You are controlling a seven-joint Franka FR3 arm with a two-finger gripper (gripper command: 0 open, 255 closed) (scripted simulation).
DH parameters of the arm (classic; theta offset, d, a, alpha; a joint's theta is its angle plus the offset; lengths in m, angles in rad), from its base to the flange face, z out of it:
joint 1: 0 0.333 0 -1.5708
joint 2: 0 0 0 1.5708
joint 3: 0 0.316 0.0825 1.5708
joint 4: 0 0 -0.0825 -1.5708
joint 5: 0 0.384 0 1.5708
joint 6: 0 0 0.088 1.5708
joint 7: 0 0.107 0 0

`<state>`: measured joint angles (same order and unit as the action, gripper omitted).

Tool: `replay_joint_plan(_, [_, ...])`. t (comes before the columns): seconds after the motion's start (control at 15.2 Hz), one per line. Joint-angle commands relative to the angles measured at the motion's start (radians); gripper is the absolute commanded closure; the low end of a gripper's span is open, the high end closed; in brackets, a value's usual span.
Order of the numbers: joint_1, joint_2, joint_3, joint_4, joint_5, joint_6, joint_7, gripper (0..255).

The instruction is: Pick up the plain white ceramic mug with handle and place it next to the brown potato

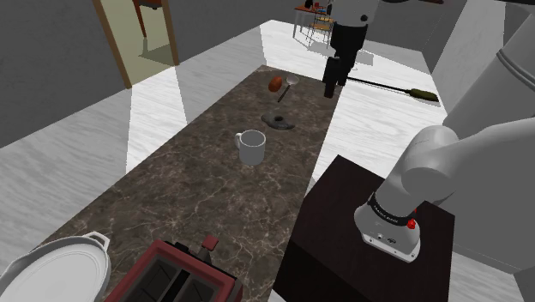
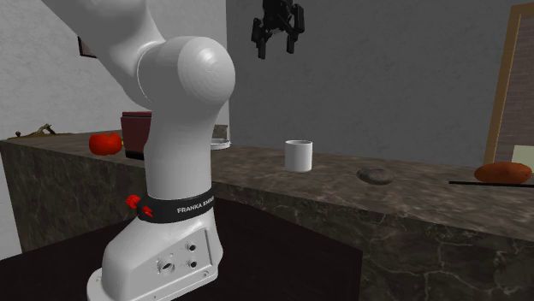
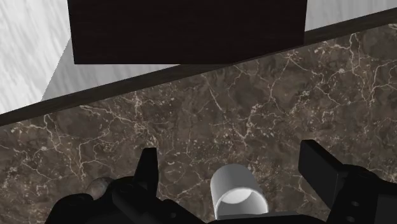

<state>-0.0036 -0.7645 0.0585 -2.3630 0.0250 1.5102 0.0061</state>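
Currently | mug [image 1: 251,147] well below end effector [image 2: 276,50] (fingers [image 3: 147,168] apart) | untouched

Shoulder view: red toaster [image 1: 176,276] and white pot [image 1: 60,266] cut off by bottom edge | Second exterior view: mug [image 2: 298,155] with handle hidden; arm [image 2: 184,77] cut off by top edge | Wrist view: small grey object [image 3: 98,186] partly hidden behind end effector [image 3: 232,156]

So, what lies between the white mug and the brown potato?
A small dark grey rounded lump on the marbled counter, shown in the second exterior view.
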Motion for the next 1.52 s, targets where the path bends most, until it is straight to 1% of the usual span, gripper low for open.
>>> replay_joint_plan(0.0, [0.000, 0.000, 0.000, 0.000, 0.000, 0.000, 0.000, 0])
replay_joint_plan(0.4, [0.013, 0.154, 0.044, -0.041, 0.026, 0.194, 0.034, 0])
replay_joint_plan(0.73, [0.021, 0.313, 0.080, -0.037, 0.036, 0.348, 0.064, 0])
replay_joint_plan(1.06, [0.027, 0.491, 0.114, 0.002, 0.031, 0.486, 0.097, 0])
replay_joint_plan(1.45, [0.035, 0.721, 0.145, 0.094, -0.001, 0.620, 0.147, 0])
